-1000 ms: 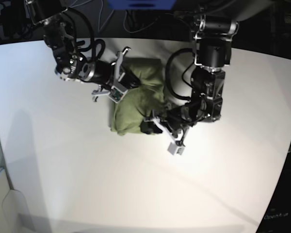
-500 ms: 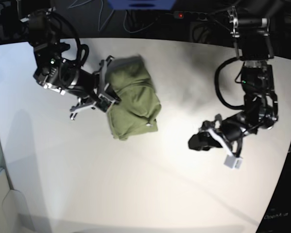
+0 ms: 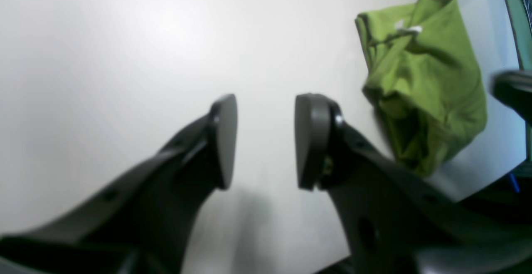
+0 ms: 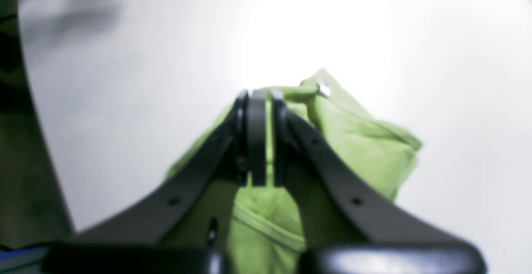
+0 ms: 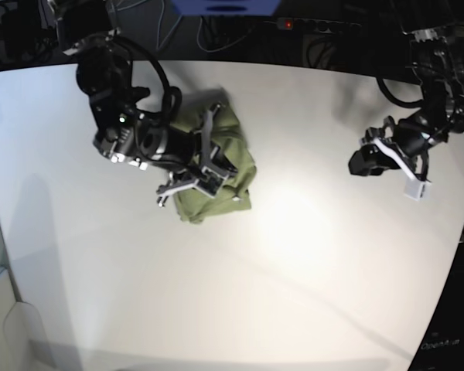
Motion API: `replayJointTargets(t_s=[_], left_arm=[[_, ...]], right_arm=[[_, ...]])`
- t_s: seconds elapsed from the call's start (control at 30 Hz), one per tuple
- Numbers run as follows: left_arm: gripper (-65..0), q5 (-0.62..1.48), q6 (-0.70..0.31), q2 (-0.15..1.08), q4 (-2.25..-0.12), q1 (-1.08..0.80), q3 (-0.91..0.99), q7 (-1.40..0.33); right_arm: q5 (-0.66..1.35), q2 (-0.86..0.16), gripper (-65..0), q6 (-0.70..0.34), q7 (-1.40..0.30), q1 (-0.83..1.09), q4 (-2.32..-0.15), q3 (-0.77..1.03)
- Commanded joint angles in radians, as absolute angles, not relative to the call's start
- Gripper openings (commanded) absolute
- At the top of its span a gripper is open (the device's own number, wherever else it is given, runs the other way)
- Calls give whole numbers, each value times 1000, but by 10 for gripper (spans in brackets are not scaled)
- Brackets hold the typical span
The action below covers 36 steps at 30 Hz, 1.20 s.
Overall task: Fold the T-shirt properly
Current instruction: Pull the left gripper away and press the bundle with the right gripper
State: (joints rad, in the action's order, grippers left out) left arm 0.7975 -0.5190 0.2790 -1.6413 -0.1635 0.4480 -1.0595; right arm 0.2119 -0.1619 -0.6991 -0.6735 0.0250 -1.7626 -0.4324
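The olive-green T-shirt (image 5: 240,158) lies folded into a compact wrinkled bundle left of the table's middle. It also shows in the left wrist view (image 3: 424,78) with its white tag (image 3: 409,28), and in the right wrist view (image 4: 365,145). My right gripper (image 5: 216,174) is over the bundle, its jaws nearly together (image 4: 264,137) well above the cloth; I cannot tell whether they pinch any fabric. My left gripper (image 5: 361,164) is far to the right of the shirt, open and empty (image 3: 266,141) above bare table.
The white table (image 5: 294,270) is round-edged, with dark floor and cables beyond its far edge (image 5: 294,66). The right arm's body (image 5: 127,127) stands left of the shirt. The left arm (image 5: 441,100) hangs at the table's right edge.
My left gripper has swung away from the shirt to the far right. My right gripper has moved from the shirt's left edge to above the bundle, which looks more compact.
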Motion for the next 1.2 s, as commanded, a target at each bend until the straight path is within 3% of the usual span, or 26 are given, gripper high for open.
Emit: replayJointTargets(t_s=[0.0,0.47,0.73,0.97,1.17], left_arm=[[-425,817,-522,292,-1673,-165,463,-1043],[-425,819,-526,292,-1725,-298,544,-1043],[-425,819,-526,294,-1770,-320,604,-1043],[-425,819,-526,294,-1868,-348,605,-1052],[-425,819,-527,289,-1873,-361,673,-1086]], right_arm=[[222,-151,-649,-698,-650,-7,-1751,-432],[222,-173,-649,-698,-461,-180,-1359,-426],[220,-202,-649,-698,-410,-196,-1259,-424],[222,-239,-649,-698,-412,-208,-1265,-421],[223,-272,-649,-698,-466,-130,-1515,-360]])
